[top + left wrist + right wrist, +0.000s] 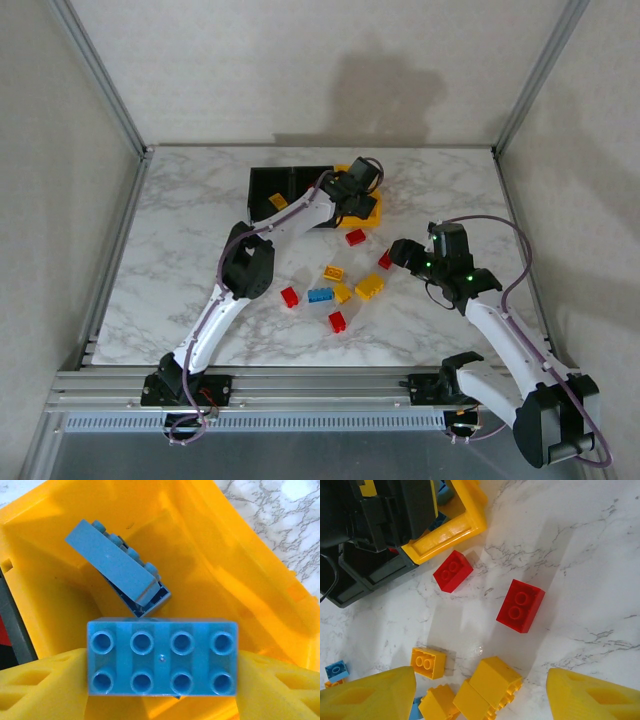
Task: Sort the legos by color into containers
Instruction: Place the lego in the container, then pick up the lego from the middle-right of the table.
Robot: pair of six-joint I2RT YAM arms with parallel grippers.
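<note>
The marble counter (180, 250) carries the row of bins at the middle of its far edge. There are two black bins (290, 183), and the yellow bin (225, 555) sits at the end nearer the counter's right edge. By the look of it the sorting is well begun but less than half done.

The left pincer (161, 660) hangs over the yellow bin with a blue brick (160, 650) lying studs-up between its fingers. The brick touches both fingers, but I cannot tell whether it is gripped or being let go. Below it in that bin a second blue brick (117, 567) rests tilted on a darker one, so blue evidently belongs there. A small yellow brick (278, 200) lies in the black bin nearest the counter's left edge.

The right pincer (481, 674) is released, with nothing between its fingers, and hovers above the loose bricks near the counter's middle.

What is left to sort lies there:
- **Red:** four red bricks, namely two just in front of the yellow bin (452, 571) (520, 605) and two nearer the counter's near edge (290, 297) (337, 321).
- **Yellow:** at least four yellow ones, all but one bunched together (369, 287) (333, 272) (342, 293).
- **Blue:** one loose blue brick (320, 295) beside them and a second farther left.

All of these are yet to be picked up.
</note>
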